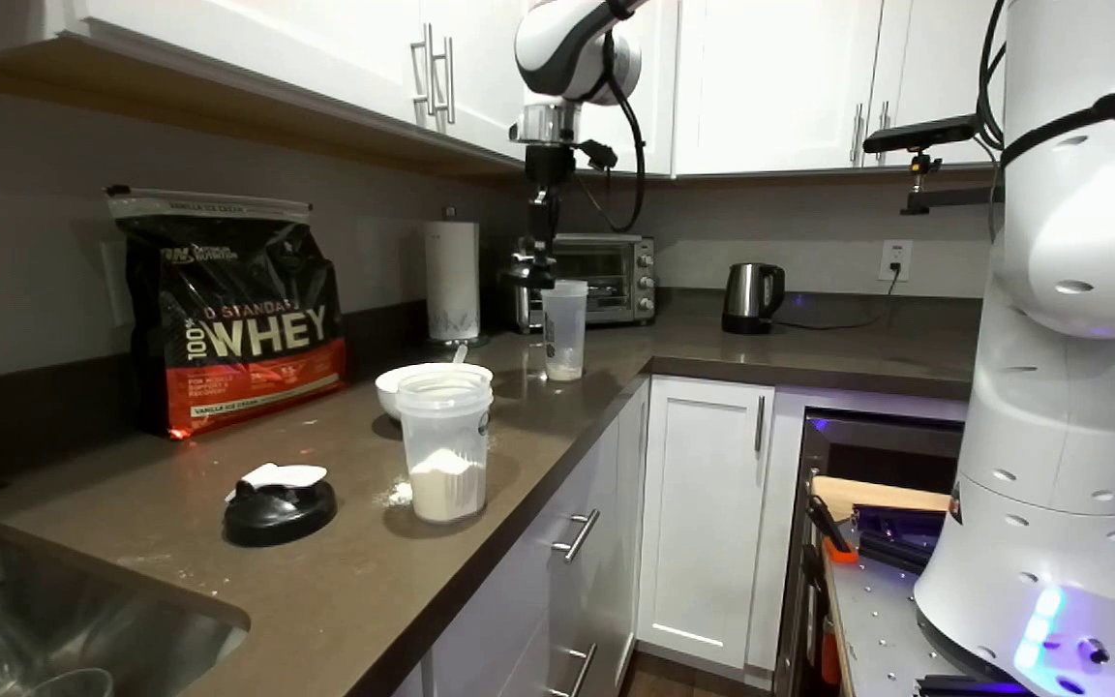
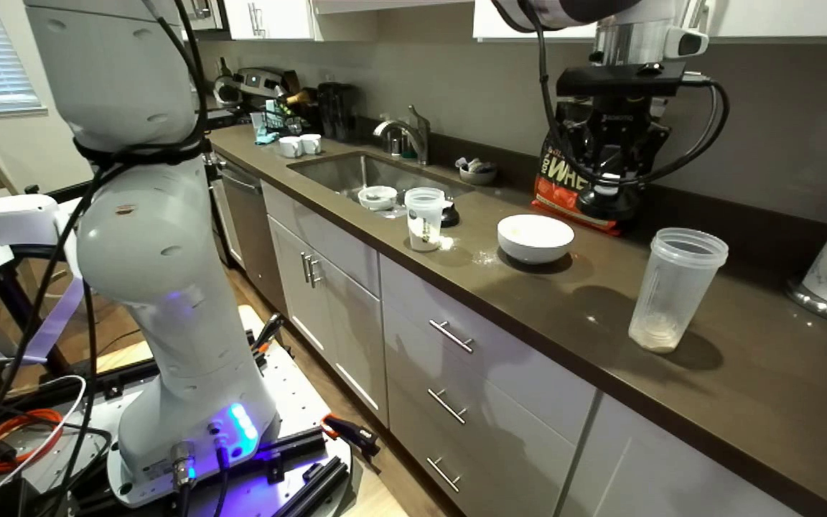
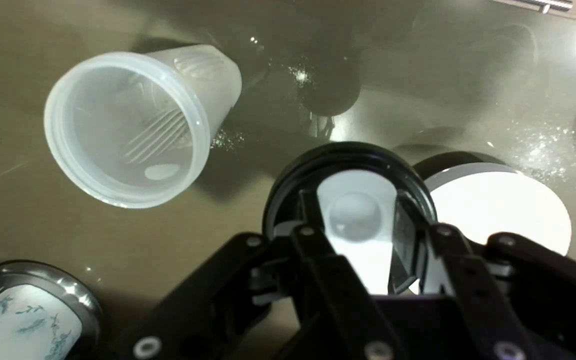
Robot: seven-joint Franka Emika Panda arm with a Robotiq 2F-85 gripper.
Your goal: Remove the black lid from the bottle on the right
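Wrist view, from the left: the paper-towel roll takes the lower left corner. Over it, in the upper left of the frame, the clear bottle stands on the desk, mouth uncovered; both exterior views show a little pale powder in its bottom. Next, around the middle, comes the black lid: the gripper is clenched on it, seemingly by the raised pale part across its top. It hangs above the desk, roughly level, and an exterior view has the lid up and left of the bottle, not touching. Right of centre, the white bowl is partly hidden behind lid and gripper, and white specks dot the desk at the right.

I judge the pulling-off itself to be done, the step in hand being the putting-aside of the lid. What should follow is setting it down: a firm pinch, a shift away from bowl and bottle so neither gets knocked, a straight lowering until the rim meets the desk, and only then a release.
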